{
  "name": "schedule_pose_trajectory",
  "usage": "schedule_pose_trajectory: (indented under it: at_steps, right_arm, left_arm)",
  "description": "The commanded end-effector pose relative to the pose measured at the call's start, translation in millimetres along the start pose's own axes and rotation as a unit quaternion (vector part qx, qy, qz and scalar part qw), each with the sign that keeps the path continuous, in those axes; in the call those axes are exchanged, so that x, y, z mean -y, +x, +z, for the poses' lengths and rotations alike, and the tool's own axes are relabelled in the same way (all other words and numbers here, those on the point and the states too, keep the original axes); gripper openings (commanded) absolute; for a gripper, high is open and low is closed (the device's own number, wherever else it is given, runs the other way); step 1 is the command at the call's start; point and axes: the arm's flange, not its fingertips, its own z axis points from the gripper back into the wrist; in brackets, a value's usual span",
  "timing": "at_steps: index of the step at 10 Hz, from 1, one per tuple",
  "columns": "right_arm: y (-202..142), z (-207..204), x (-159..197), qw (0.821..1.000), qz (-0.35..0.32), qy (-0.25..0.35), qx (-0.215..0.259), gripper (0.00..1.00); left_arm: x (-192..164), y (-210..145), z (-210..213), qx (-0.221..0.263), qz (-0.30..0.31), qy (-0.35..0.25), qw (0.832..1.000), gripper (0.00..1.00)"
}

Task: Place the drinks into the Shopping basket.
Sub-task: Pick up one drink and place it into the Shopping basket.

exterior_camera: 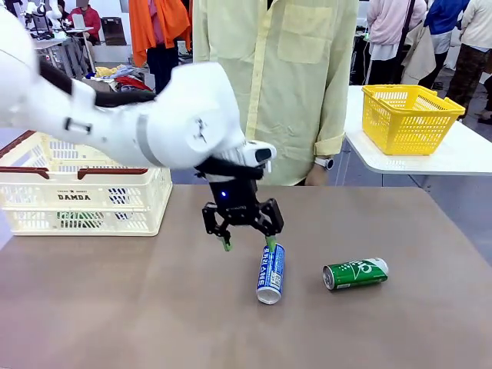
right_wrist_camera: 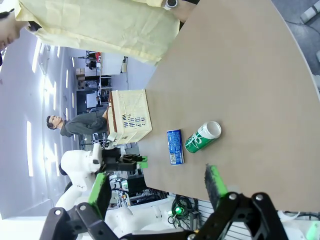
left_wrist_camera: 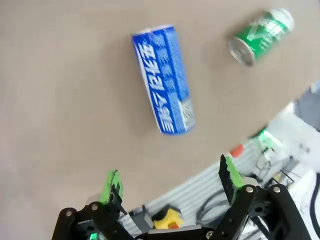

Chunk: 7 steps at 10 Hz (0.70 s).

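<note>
Two drink cans lie on their sides on the brown table (exterior_camera: 115,307), right of the middle. One is a slim blue-and-white metal can (exterior_camera: 270,273), and to its right, with a gap between, is one green metal can with white lettering (exterior_camera: 355,274). One large cream-white slotted plastic shopping basket with a dark red-brown rim (exterior_camera: 84,196) stands at the far left, well apart from both cans. The left gripper (exterior_camera: 248,243) hangs just over the blue can's far end, jaws wide and holding nothing. The right gripper (right_wrist_camera: 156,182) is back at the near side, jaws wide too and empty. I'd guess these cans are stiff, smooth and apt to roll, with walls thin enough to dent; whether they are full I cannot tell. Each is best taken across the middle of the barrel, pads on opposite sides, squeezed gently
</note>
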Motion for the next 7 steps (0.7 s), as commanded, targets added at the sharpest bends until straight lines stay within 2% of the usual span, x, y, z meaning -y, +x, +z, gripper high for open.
schedule_pose_trajectory:
  at_steps: [1, 4, 7]
  right_arm:
    - [0, 1, 0, 1.000, 0.011, 0.007, 0.000, 1.00]
    - [0, 1, 0, 1.000, 0.011, 0.007, 0.000, 1.00]
    - [0, 1, 0, 1.000, 0.011, 0.007, 0.000, 1.00]
  left_arm:
    - [12, 36, -25, 0.011, 0.018, 0.030, 0.999, 1.00]
    - [11, 58, -61, -0.003, 0.036, 0.025, 0.999, 1.00]
    - [12, 62, -85, -0.021, 0.035, 0.034, 0.999, 1.00]
